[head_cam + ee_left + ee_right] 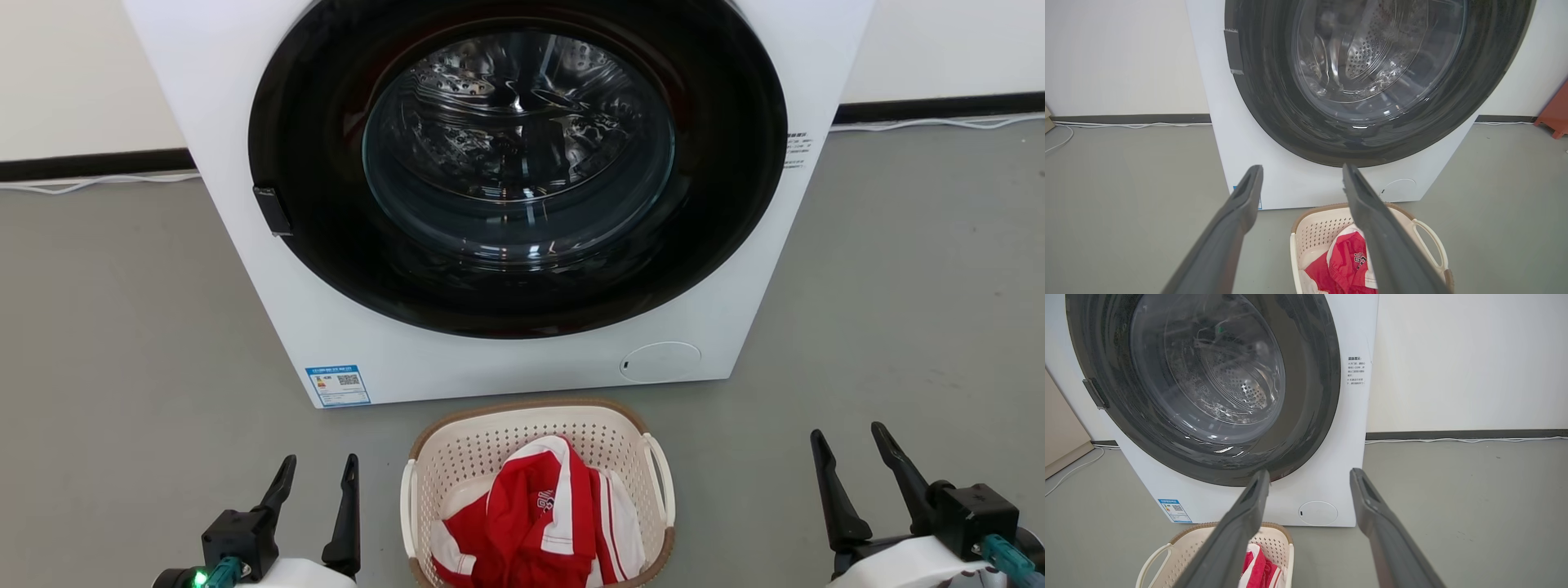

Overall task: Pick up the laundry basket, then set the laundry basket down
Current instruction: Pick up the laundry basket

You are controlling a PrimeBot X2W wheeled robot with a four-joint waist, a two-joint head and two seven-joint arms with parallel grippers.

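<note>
Laundry basket set on the grey floor just before the washer; left gripper and right gripper both spread wide and empty.
In the head view the grippers are seen flanking the basket, well apart from its white handles, with bare floor open on both sides. A red and white garment is heaped inside. An orange-red object by the wall is caught at the left wrist view's right edge; a beige panel is shown at the right wrist view's left edge.
</note>
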